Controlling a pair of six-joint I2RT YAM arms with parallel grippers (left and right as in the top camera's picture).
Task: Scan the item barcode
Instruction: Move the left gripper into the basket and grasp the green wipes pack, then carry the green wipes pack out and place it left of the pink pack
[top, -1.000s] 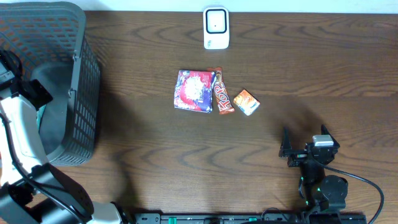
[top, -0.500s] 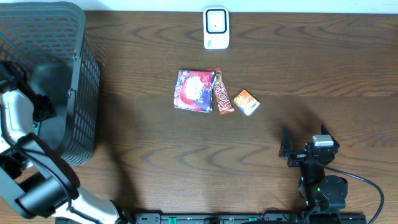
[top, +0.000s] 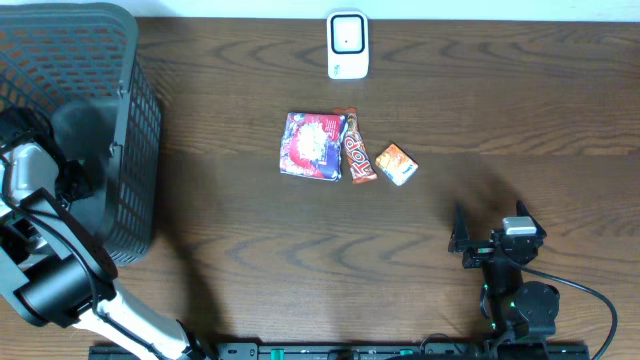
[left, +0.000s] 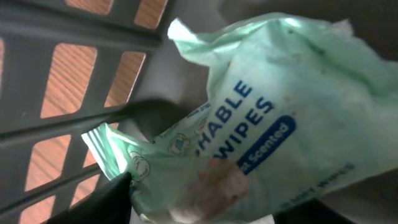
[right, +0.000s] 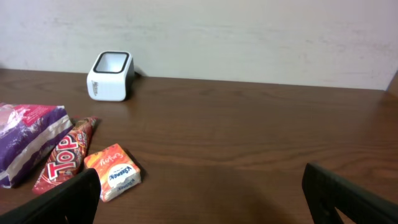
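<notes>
A pale green pack of wipes (left: 249, 124) with blue lettering lies inside the dark basket (left: 81, 118) and fills the left wrist view. My left gripper (left: 230, 208) is shut on its lower end, a dark finger (left: 106, 202) pressed against the pack's left edge. From overhead the left arm (top: 30, 180) reaches down into the basket (top: 135, 120) and hides the pack. The white scanner (top: 348, 44) stands at the table's far edge. My right gripper (top: 490, 218) rests open near the front right, nothing between its fingers.
In the table's middle lie a purple snack bag (top: 313, 146), a red chocolate bar (top: 357, 158) and a small orange pack (top: 396, 163). The right wrist view shows the orange pack (right: 112, 172) just ahead of my right gripper (right: 202, 193) and the scanner (right: 110, 76) beyond.
My left arm has sunk deeper into the basket and its jaws have closed in from wide open onto the wipes. The right arm has not moved.
</notes>
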